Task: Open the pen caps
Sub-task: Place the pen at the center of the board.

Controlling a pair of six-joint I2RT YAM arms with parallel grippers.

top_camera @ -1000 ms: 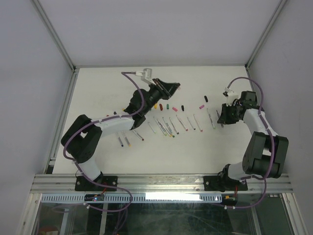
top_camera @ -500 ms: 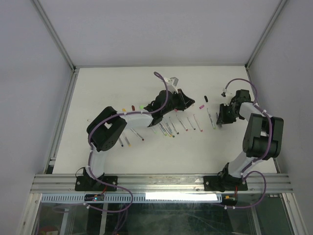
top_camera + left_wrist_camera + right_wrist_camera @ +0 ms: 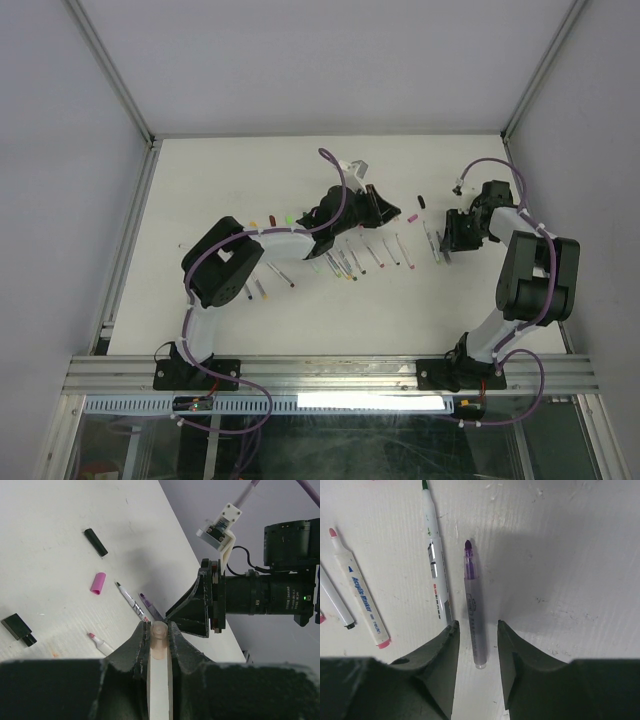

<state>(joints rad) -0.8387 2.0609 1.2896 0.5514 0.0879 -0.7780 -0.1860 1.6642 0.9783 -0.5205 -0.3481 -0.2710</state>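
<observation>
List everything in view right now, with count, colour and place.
table: one, white, under everything
pen row: too small to count surely, pale barrels, mid-table
purple pen: one, lying at the row's right end
green-tipped pen: one, white barrel, beside the purple pen
pink cap: one, loose beyond the row
black caps: two, one beyond the pink cap, one left of it
yellow cap, dark red cap, green cap: one each, side by side, left of centre
held cap: one, pale pinkish
left fingers: shut on the held cap
right fingers: open, either side of the purple pen, not touching
</observation>
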